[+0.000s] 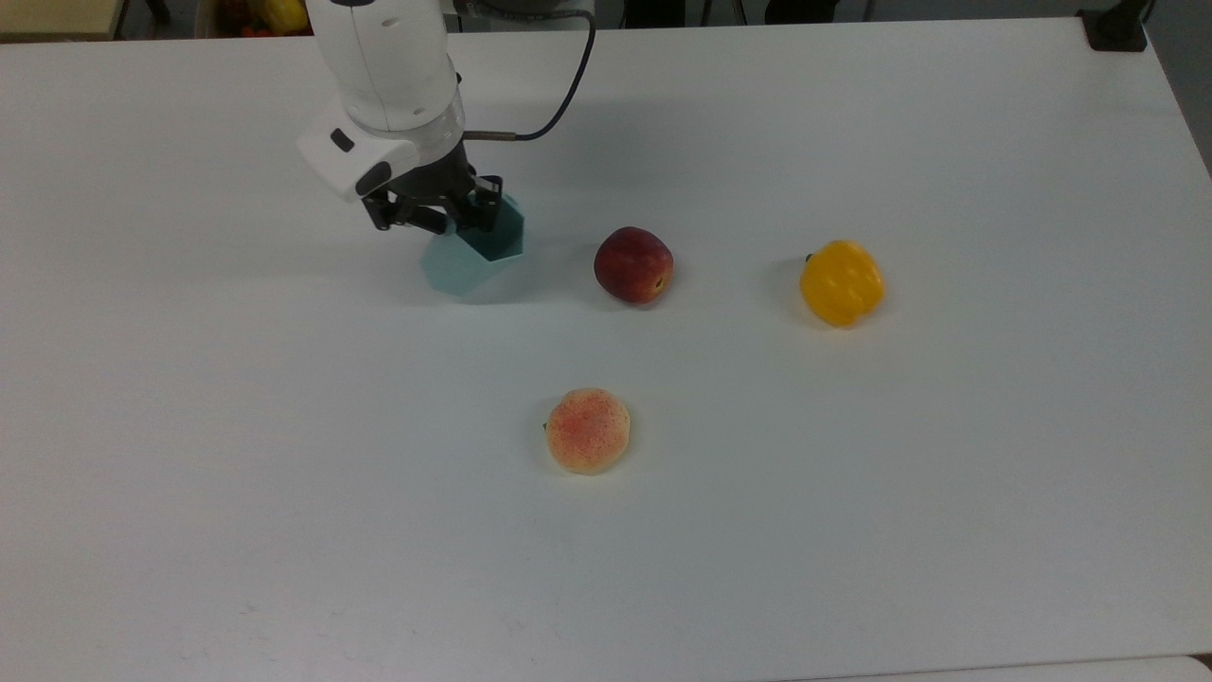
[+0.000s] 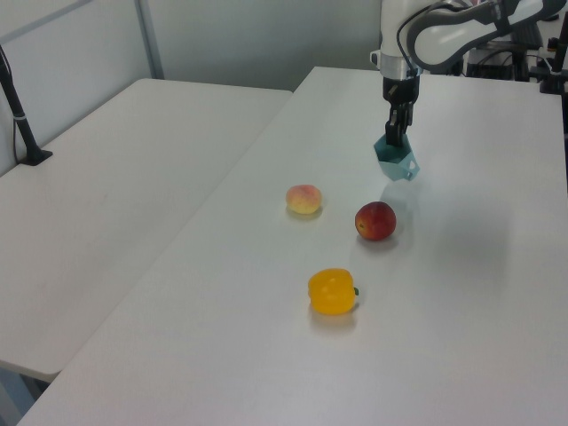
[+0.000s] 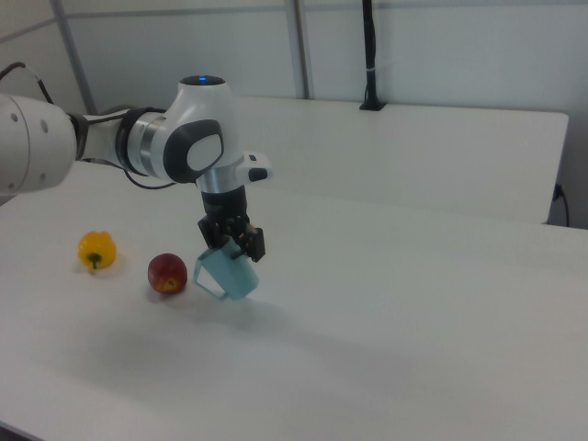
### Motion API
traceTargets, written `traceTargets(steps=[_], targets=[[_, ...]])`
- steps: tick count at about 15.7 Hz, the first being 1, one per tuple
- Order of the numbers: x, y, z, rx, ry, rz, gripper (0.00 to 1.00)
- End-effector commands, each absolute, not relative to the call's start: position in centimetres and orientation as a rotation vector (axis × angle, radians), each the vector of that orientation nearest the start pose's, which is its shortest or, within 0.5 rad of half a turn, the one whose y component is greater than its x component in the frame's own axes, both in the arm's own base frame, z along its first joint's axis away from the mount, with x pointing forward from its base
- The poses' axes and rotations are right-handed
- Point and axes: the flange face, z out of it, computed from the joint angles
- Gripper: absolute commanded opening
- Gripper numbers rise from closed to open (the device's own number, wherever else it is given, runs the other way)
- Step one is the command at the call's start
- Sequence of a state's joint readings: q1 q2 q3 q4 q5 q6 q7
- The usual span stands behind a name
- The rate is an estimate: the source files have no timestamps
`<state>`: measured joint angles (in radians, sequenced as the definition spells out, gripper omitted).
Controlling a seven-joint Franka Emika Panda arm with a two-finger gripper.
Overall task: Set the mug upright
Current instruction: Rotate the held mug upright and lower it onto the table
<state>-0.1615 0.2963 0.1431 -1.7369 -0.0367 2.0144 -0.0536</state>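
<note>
Mug (image 1: 469, 258) (image 2: 396, 161) (image 3: 227, 274): pale teal, faceted, held clear of the counter (image 1: 852, 493) (image 2: 461, 293) (image 3: 413, 303) and tilted. In the right view its open mouth faces up toward the claw, with a shadow on the surface below it and a gap between the two. In the top view the dark teal inside of the rim shows just under the fingers, the paler outer wall below that.

Claw (image 1: 445, 213) (image 2: 391, 138) (image 3: 234, 241): closed on the mug's rim, one finger inside the mouth and one outside as far as the top view shows. It points downward from the white wrist.

Mug position: toward the top view's upper left part of the counter, near the red apple (image 1: 633, 264) (image 2: 375, 220) (image 3: 167, 273), which lies just to the top view's right of it, not touching.

Yellow pepper (image 1: 842, 282) (image 2: 333, 292) (image 3: 96, 250): further along the same line, well apart from the mug.

Peach (image 1: 588, 430) (image 2: 303, 199): pink-speckled, alone nearer the top view's lower edge, below the apple.

All three fruits rest on the counter
</note>
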Motion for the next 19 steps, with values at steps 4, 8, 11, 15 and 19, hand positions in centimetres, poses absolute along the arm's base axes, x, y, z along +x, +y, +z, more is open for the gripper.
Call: traceTargets(steps=[4, 8, 11, 15, 19], targets=[[63.8, -0.2, 42.0, -2.823, -0.256, -0.023, 0.00], [64.2, -2.2, 45.0, -2.673, -0.319, 0.062, 0.00], [64.2, -2.5, 43.8, -2.621, -0.496, 0.127, 0.00], [64.4, -3.4, 40.4, -2.606, -0.738, 0.178, 0.00], [64.0, -5.8, 37.5, -2.590, -0.801, 0.228, 0.00]])
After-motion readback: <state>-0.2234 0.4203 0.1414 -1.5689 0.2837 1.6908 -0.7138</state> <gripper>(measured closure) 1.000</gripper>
